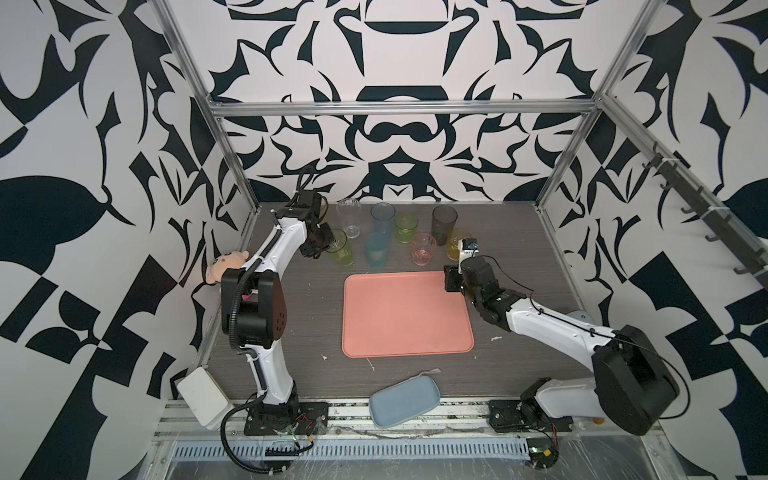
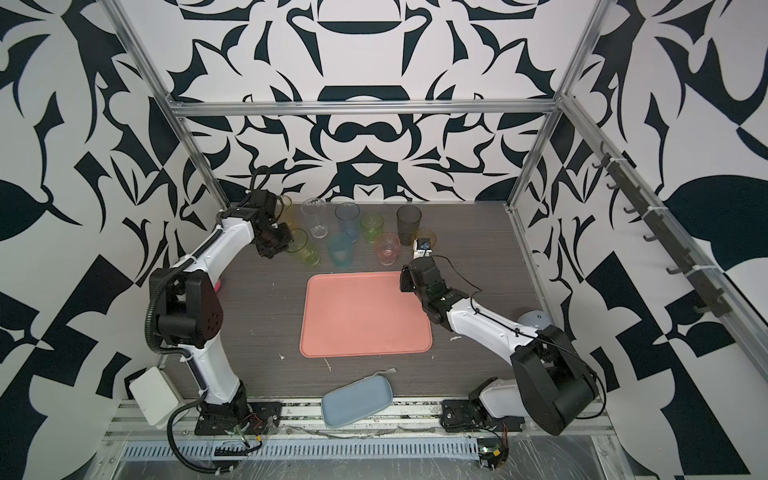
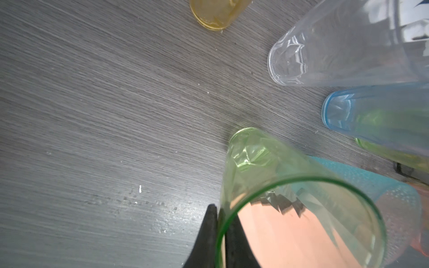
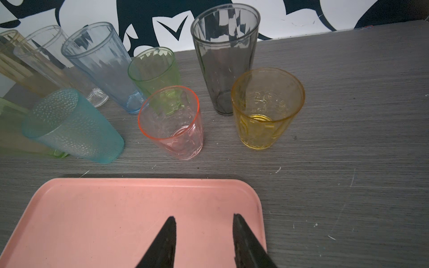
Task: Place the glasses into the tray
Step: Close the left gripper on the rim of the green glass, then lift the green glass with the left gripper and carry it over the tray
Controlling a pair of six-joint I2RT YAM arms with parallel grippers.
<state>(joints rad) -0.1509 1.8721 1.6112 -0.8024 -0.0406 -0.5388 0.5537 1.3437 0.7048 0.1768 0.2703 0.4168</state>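
Note:
My left gripper is shut on the rim of a tall green glass, one finger outside the wall and one inside, as the left wrist view shows at the glass. Beside it stand teal, pink, clear, blue, short green, smoke-grey and yellow glasses. An amber glass is half hidden behind the left arm. The salmon-pink tray holds nothing. My right gripper hangs open over the tray's far right corner.
A blue-grey oblong dish overhangs the table's front edge. A plush toy sits behind the left arm and a white box by its base. The glasses stand close together along the back wall.

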